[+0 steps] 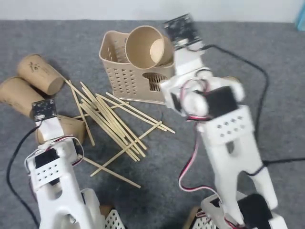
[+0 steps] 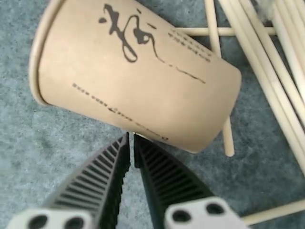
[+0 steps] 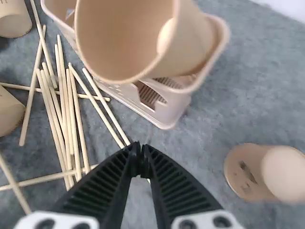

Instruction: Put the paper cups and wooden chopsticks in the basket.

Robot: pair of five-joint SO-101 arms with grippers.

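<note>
The left gripper, jaws pressed together and holding nothing, points at a lying paper cup just ahead, perhaps touching it. The right gripper, likewise closed and empty, hangs beside scattered wooden chopsticks. Beyond it stands the basket, a tilted cup inside. A loose cup lies to its other side on the grey carpet.

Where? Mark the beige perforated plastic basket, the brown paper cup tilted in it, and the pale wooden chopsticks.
beige plastic basket (image 1: 125, 81): high view, perforated front wall.
brown paper cup (image 1: 140, 45): high view, inner wall.
pale wooden chopsticks (image 1: 114, 121): high view, middle of pile.
</note>
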